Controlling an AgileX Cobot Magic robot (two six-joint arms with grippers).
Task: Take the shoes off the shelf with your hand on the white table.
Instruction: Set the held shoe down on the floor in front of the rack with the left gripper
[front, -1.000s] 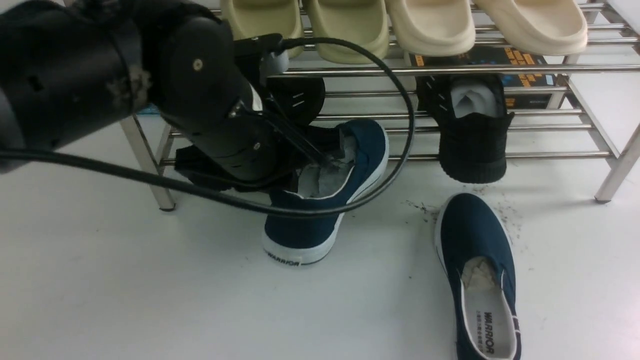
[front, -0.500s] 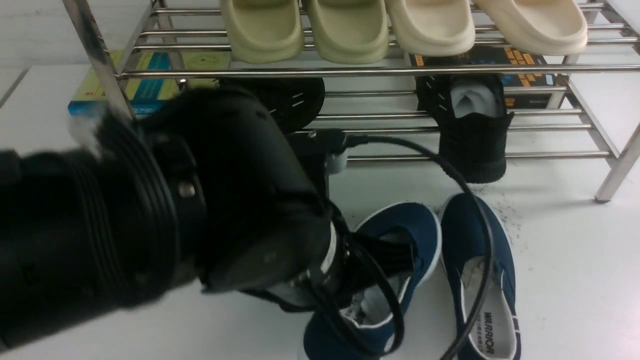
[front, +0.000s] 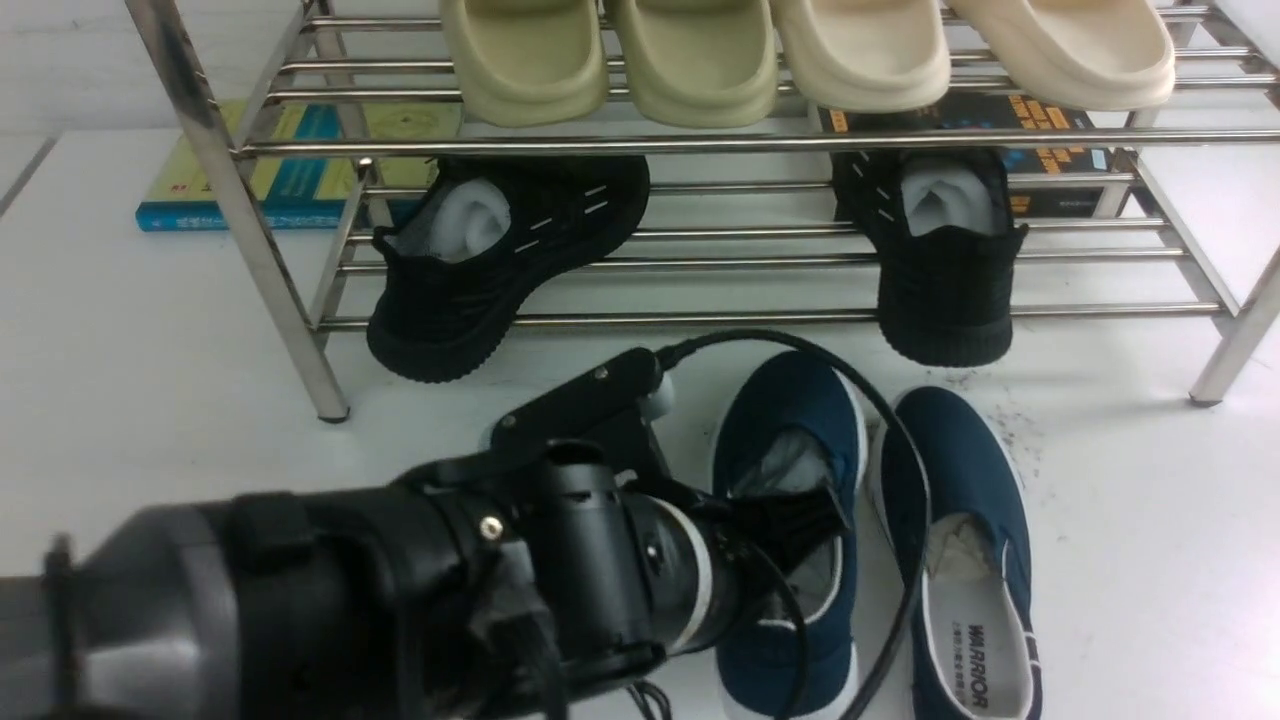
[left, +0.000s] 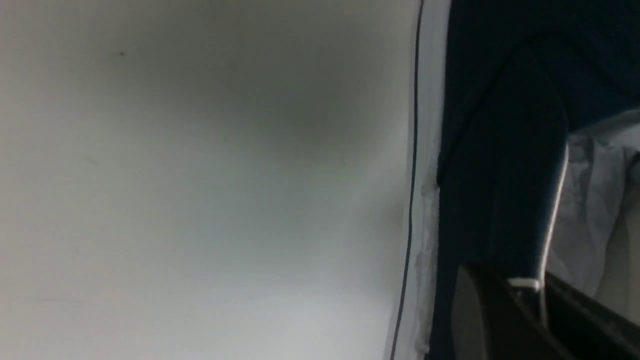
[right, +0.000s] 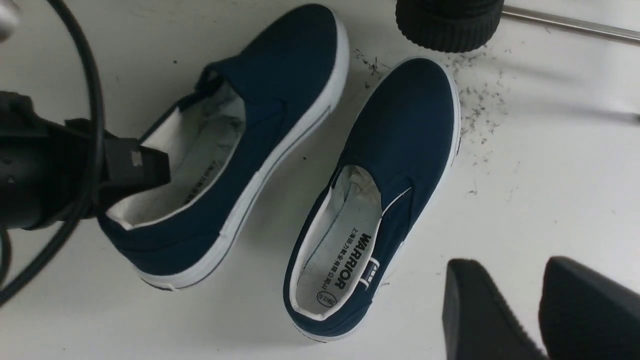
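Observation:
Two navy slip-on shoes are side by side in front of the chrome shelf (front: 700, 143), the right one on the white table, the left one held just above it. My left gripper (front: 800, 520) is shut on the collar of the left navy shoe (front: 790, 430), one finger inside and one outside; the shoe is tilted and still a little above the table. The left wrist view shows the shoe's wall (left: 500, 165) between the fingers (left: 480, 315). The right navy shoe (front: 960, 470) lies free, "WARRIOR" insole up. In the right wrist view both shoes (right: 280, 80) (right: 405, 130) show, and my right gripper (right: 507, 265) is open and empty above bare table.
Two black knit sneakers (front: 500, 260) (front: 945, 270) sit on the shelf's lower tier, overhanging its front bar. Pale-green (front: 610, 60) and cream slippers (front: 960, 50) fill the top tier. Books (front: 250, 180) lie behind the shelf. Dark scuff specks (front: 1010, 430) lie near the right shoe. My left arm's cable (front: 900, 480) loops over the shoes.
My left arm has pulled the navy shoe off the lower tier, toward me and to the right, bringing it down beside the other navy shoe. The left black sneaker is now uncovered.

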